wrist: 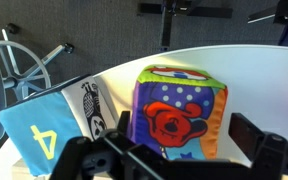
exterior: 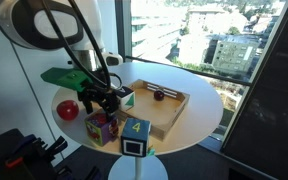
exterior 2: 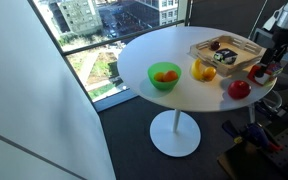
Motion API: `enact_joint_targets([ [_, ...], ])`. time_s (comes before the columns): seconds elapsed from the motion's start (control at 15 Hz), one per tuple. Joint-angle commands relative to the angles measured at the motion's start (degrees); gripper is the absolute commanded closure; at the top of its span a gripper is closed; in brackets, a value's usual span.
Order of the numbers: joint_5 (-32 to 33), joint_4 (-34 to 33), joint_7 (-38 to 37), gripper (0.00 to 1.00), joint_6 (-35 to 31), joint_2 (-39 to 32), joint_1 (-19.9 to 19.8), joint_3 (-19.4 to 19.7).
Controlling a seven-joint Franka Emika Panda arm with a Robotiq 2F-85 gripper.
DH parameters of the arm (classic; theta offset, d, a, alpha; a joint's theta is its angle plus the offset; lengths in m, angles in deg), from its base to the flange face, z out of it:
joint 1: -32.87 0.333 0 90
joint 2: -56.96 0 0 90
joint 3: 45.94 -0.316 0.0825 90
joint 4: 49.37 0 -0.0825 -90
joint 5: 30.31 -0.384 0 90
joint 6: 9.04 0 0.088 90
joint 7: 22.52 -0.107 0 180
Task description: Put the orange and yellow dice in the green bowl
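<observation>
The multicoloured dice (wrist: 179, 115) shows a purple face with a red figure, an orange side and a green top edge. It stands at the near edge of the round white table (exterior: 199, 110) in an exterior view (exterior: 101, 127). My gripper (wrist: 184, 150) is open, with one finger on each side of the dice, just above it (exterior: 102, 103). The green bowl (exterior 2: 165, 77) sits across the table near the window with small orange things inside. It also shows partly behind my arm (exterior: 66, 77).
A blue-and-yellow cube marked "4" (wrist: 44, 130) stands beside the dice (exterior: 135, 128), with a black-and-white pattern on another of its sides. A red apple (exterior: 69, 108), a wooden tray (exterior: 169, 110) and a yellow-orange item (exterior 2: 204, 70) are on the table.
</observation>
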Motion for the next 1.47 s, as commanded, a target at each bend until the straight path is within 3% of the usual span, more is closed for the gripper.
enact_joint_targets([
  [0.0,1.22,-0.02,-1.26,0.00,-2.13,-1.11,-1.07,-0.92],
  [0.73,3.72,-0.03,-2.43,0.00,-3.86,-4.07,-1.58,-1.10],
  [0.8,4.53,-0.03,-2.98,0.25,-3.84,-4.36,-1.67,-1.18],
  [0.87,4.99,-0.04,-3.09,0.27,-3.73,-4.57,-1.64,-1.17],
  [1.0,5.11,0.18,-3.02,0.42,-2.51,-3.94,-1.41,-1.20],
  [1.13,4.91,-0.06,-2.37,0.45,0.15,-3.21,-1.19,-1.46],
  [1.33,4.36,-0.11,-1.13,0.62,4.22,-1.04,-0.82,-1.79],
  [1.4,4.15,-0.08,-0.77,0.62,5.74,-0.34,-0.69,-1.91],
])
